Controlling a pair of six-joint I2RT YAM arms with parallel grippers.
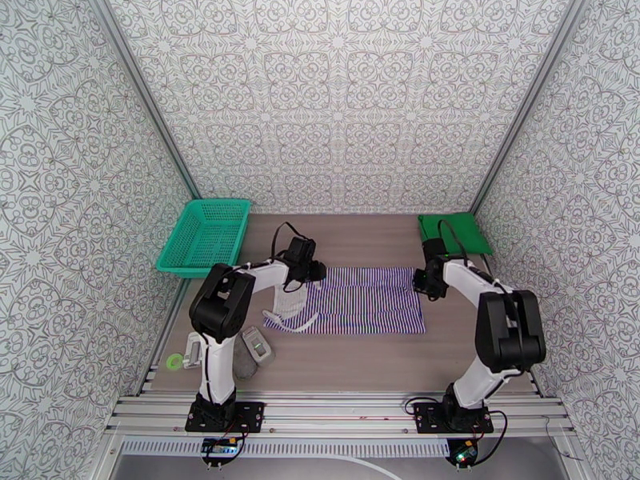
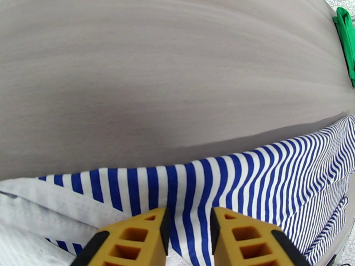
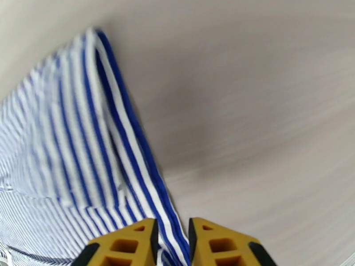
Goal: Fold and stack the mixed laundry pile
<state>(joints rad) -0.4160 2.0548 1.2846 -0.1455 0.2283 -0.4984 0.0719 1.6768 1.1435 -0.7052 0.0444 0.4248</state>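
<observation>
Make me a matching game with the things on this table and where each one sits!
Things:
1. teal basket
2. green shirt
3. striped top
4. grey objects

Places on the table, seen from the top camera:
A. far right corner
B. middle, spread out flat
C. far left corner
D. near left side

Right pairs: 1-C, 2-A, 3-B, 4-D
</observation>
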